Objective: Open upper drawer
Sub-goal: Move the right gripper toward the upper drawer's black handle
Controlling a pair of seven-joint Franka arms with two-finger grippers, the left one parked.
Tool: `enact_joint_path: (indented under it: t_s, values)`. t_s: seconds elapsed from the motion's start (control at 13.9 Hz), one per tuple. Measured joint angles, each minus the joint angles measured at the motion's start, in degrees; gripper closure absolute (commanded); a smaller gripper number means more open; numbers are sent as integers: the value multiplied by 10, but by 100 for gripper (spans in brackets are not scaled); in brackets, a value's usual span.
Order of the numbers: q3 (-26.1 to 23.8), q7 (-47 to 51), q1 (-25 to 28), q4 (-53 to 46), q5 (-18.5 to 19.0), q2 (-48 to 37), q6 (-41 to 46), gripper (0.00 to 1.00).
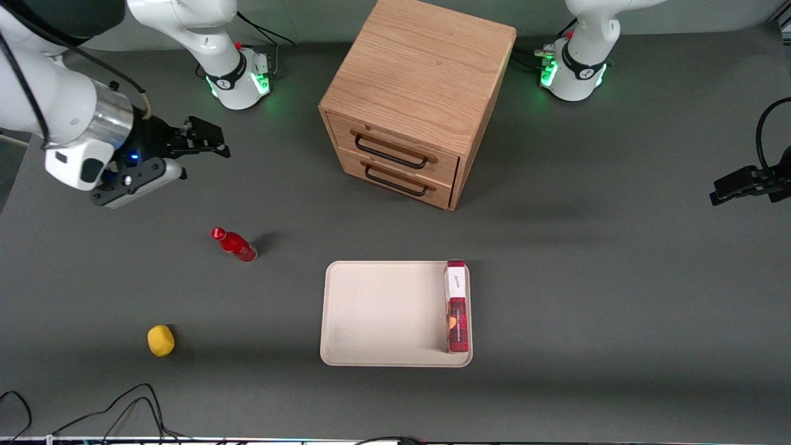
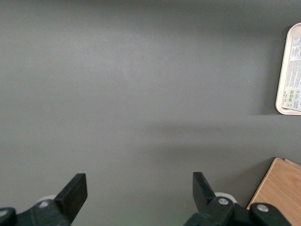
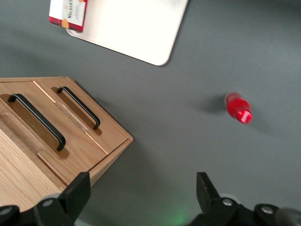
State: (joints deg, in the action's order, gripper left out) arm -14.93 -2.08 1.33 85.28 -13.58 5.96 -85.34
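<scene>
Oak cabinet (image 1: 420, 93), upper centre of frame; its upper drawer (image 1: 395, 143) sits closed. Cream tray (image 1: 377, 315) holds a red box (image 1: 456, 307), label unreadable. My gripper (image 1: 207, 143) hovers upper left, fingers apart, empty.

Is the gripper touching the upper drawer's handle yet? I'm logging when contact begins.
Apart. The front view shows the gripper open above bare table toward the working arm's end, a wide stretch of grey surface separating it from the upper drawer, which sits shut.
</scene>
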Motion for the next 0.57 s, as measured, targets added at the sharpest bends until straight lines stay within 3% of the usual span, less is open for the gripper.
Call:
enact_joint_path:
  t_s: [0.57]
  values:
    - [-18, -91, 116, 0, 1, 49, -92, 0]
